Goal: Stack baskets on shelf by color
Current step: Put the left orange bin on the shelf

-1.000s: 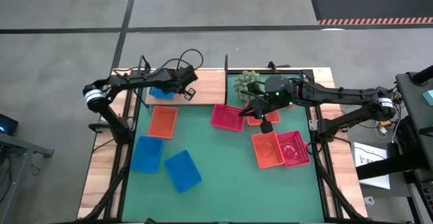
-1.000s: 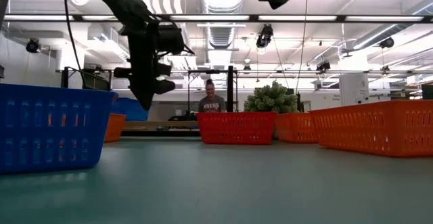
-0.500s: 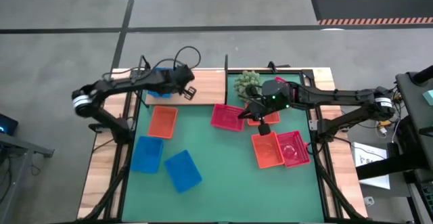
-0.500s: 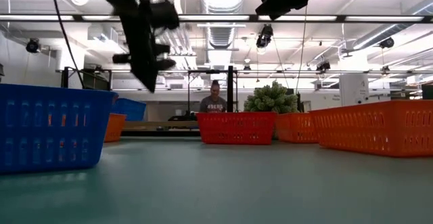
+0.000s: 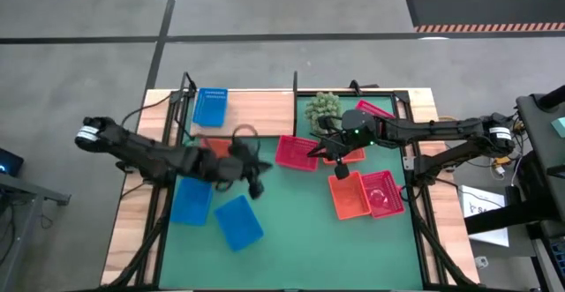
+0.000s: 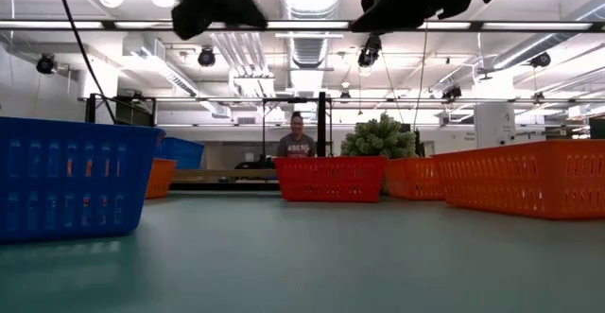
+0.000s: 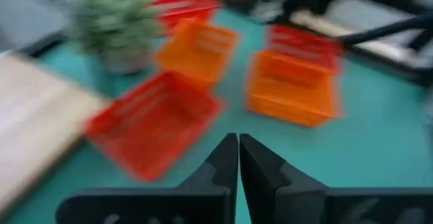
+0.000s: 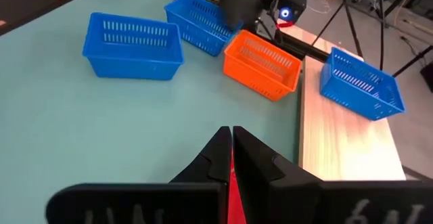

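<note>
A blue basket (image 5: 210, 107) sits on the left end of the wooden shelf (image 5: 265, 111). On the green mat stand two more blue baskets (image 5: 190, 202) (image 5: 238, 221), an orange basket (image 5: 212, 151) partly hidden under my left arm, a red basket (image 5: 296, 153), two other orange baskets (image 5: 349, 195) (image 5: 342, 157) and a red-pink one (image 5: 382, 192). My left gripper (image 5: 256, 184) (image 7: 238, 158) hangs shut in the air above the mat's middle. My right gripper (image 5: 320, 149) (image 8: 230, 149) is shut, high above the red basket's right edge.
A spiky green plant (image 5: 322, 108) stands at the mat's far edge beside the shelf's black post (image 5: 294, 85). Another red basket (image 5: 375, 111) lies to the plant's right. Bare mat lies along the near edge. A person (image 6: 298, 143) sits in the room beyond.
My left gripper has swung away from the shelf, toward the near edge and the right, and has risen; it now hangs over the mat's middle. The blue basket stays on the shelf. My right gripper has sunk a little.
</note>
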`<action>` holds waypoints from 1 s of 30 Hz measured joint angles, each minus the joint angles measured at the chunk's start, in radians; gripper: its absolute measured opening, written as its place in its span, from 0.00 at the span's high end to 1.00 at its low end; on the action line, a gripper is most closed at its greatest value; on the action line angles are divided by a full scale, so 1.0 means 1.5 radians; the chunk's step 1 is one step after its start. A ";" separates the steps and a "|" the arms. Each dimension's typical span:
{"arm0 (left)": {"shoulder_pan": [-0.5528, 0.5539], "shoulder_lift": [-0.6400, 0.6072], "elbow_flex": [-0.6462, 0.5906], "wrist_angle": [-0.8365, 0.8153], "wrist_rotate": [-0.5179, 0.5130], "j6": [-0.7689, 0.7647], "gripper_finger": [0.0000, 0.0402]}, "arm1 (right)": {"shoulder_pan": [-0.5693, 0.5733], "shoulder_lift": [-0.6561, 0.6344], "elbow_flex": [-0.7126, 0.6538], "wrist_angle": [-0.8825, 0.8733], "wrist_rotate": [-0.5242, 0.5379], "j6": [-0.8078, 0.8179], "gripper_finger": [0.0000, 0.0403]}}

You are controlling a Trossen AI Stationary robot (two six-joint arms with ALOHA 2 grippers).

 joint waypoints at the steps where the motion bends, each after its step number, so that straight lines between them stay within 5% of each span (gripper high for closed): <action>1: -0.021 0.005 -0.007 0.021 0.000 0.000 1.00 | 0.000 0.000 0.000 0.000 0.000 -0.001 0.98; 11: -0.093 0.053 -0.003 0.065 0.007 -0.105 1.00 | 0.000 0.001 0.000 0.008 0.000 0.001 0.98; 21: -0.096 0.038 0.022 -0.141 0.134 -0.325 1.00 | 0.000 0.001 0.000 0.000 -0.001 0.066 0.95; 30: -0.120 0.042 0.028 -0.157 0.218 -0.335 1.00 | 0.000 0.011 0.000 0.005 -0.001 0.094 0.83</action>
